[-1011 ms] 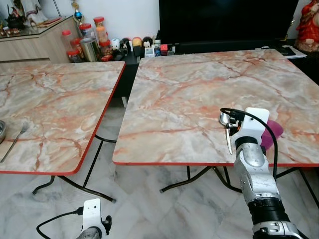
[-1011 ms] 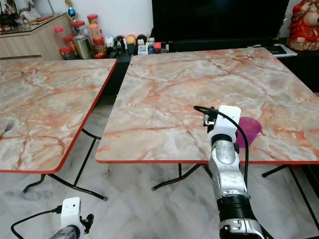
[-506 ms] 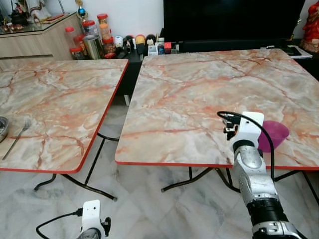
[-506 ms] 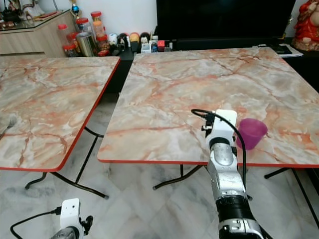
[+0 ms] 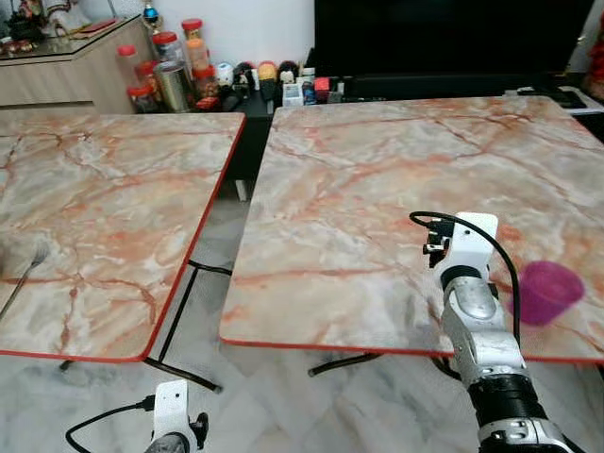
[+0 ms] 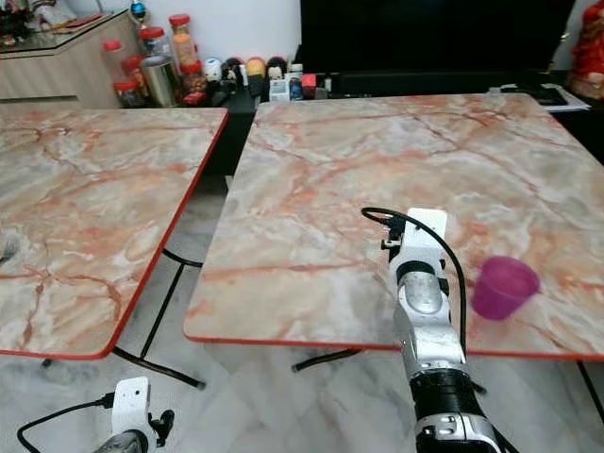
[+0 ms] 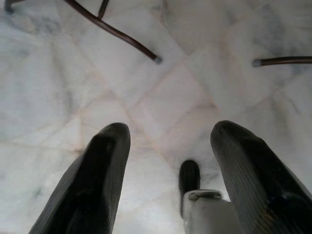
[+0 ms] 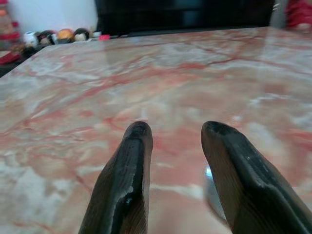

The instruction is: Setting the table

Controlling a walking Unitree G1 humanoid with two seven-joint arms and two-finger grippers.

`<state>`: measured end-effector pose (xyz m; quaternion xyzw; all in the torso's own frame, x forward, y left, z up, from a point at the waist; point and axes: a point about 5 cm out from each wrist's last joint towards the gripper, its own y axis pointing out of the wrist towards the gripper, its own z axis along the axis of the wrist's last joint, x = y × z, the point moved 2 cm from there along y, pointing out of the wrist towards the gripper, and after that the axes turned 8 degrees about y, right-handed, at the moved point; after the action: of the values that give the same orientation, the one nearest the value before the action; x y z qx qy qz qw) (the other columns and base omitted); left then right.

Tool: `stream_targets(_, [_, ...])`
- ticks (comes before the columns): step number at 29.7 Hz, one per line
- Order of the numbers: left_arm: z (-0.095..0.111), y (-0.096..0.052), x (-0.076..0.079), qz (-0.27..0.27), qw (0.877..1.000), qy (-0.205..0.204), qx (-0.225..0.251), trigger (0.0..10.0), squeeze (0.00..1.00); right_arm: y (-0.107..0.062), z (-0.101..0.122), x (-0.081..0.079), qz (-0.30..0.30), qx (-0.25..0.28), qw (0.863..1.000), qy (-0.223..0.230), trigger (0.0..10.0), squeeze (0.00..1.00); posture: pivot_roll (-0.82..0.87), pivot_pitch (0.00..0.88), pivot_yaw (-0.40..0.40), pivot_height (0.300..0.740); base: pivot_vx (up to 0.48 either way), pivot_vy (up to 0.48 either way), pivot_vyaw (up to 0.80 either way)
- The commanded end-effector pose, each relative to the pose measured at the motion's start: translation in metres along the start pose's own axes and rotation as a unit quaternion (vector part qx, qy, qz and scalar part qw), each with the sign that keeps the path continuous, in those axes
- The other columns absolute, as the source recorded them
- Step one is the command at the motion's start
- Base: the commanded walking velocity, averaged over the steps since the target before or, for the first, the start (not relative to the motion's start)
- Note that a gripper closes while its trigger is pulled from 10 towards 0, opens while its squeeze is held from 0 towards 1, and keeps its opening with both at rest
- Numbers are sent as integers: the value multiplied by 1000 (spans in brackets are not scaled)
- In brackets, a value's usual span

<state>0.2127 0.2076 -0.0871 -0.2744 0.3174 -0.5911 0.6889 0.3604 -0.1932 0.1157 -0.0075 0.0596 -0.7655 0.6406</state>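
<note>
The right gripper hovers low over the near part of a marble-patterned table with a red rim, its two black fingers spread apart and holding nothing. Just beside it, toward the robot's right, a purple cup stands near the table's front edge, slightly tilted and blurred. Beyond the gripper, across the tabletop, a large dark television stands against the wall, with small figurines lined up at its foot. Off to the gripper's left a second table of the same marble pattern stands apart across a gap; a fork lies near its left edge, blurred. Behind it stand red-lidded jars and a wooden cabinet. The left gripper hangs low, fingers apart and empty, above the pale marble floor by thin dark table legs.
</note>
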Motion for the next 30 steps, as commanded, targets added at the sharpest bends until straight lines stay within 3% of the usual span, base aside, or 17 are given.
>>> stream_targets(1, [-1,0,-1,1,1000,2,-4,10000,0,0,-2,3,-5,-7,1000,-4,10000,0,-45,0,73,740,0,0,0])
stream_targets(8, [-1,0,-1,1,1000,1,-5,10000,0,-1,-3,3,-5,-8,1000,-5,10000,0,-43,0,71,740,0,0,0])
stream_targets(22, [-2,0,-1,-2,1000,-4,-9,10000,0,-7,-17,22,-57,-56,997,-22,10000,0,-45,0,71,740,0,0,0])
stream_targets(26, [-3,0,-1,-3,1000,-4,-10,10000,0,-15,-41,27,-59,-115,991,-12,10000,0,-47,0,72,740,0,0,0])
stream_targets(29, [-3,0,-1,-2,1000,-3,-11,10000,0,-17,-43,25,-57,-123,991,-13,10000,0,-46,0,72,740,0,0,0])
stream_targets(30, [-4,0,-2,-2,1000,-3,-11,10000,0,-17,-44,24,-54,-128,990,-10,10000,584,-47,0,74,740,0,0,0])
